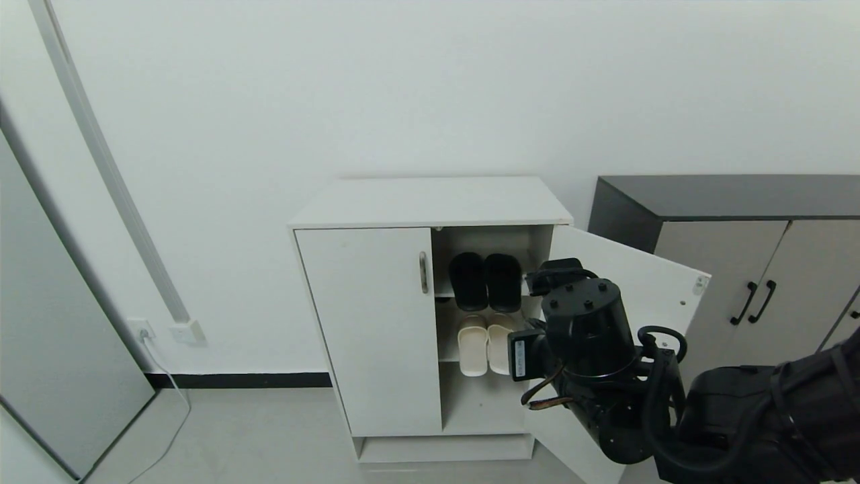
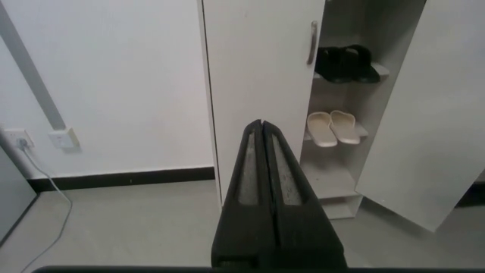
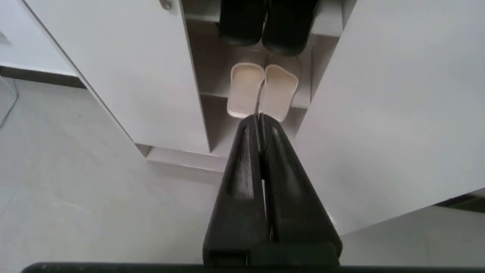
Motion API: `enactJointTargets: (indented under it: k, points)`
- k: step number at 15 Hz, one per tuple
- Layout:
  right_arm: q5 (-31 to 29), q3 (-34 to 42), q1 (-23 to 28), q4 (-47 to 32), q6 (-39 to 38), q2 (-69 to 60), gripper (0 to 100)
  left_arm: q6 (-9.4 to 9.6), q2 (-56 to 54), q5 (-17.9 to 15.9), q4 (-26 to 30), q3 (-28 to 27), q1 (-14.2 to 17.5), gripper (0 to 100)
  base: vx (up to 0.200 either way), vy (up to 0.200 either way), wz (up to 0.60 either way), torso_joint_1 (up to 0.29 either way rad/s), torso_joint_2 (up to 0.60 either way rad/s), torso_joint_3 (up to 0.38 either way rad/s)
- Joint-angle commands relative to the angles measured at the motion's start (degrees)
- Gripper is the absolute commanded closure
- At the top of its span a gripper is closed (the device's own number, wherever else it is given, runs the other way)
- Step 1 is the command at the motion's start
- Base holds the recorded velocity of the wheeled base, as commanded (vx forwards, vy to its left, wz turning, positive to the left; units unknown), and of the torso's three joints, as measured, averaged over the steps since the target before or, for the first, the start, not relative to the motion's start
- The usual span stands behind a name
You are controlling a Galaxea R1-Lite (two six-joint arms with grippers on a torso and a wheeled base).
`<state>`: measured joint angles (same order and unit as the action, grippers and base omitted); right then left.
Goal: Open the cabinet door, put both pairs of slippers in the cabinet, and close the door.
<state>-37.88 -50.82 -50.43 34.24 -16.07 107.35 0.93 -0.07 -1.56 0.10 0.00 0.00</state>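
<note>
- White wall (image 1: 430, 81) behind cabinet (image 1: 430, 202); right door (image 1: 645, 282) is hanging open.
- Black slippers (image 1: 485, 281) are sitting on upper shelf, cream slippers (image 1: 484, 343) on the shelf below.
- Left gripper (image 2: 261, 125), right gripper (image 3: 262, 120) clenched, gripping nothing.

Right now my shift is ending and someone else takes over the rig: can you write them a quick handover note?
Pincers: left pincer shut and empty, held off in front of the cabinet; right pincer shut and empty, facing the opening, near the open right door.
Things: black slippers on the upper shelf, cream slippers on the shelf below.
Done: door opened, both pairs inside.
Left: close the right door; the left door is shut.
</note>
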Motion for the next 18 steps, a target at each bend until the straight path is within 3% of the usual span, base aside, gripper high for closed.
enactJointTargets:
  k: [1,18]
  points:
    - [0.08,0.02,-0.02,0.03,0.07,0.4,100,0.13,0.07,-0.02,-0.01,0.0,0.0,100,0.0,0.0,0.0,0.207,-0.52,-0.305]
    - [0.35,0.46,-0.02,0.03,0.07,1.46,100,0.04,0.07,-0.02,-0.01,0.0,0.0,100,0.0,0.0,0.0,0.224,-0.51,-0.284]
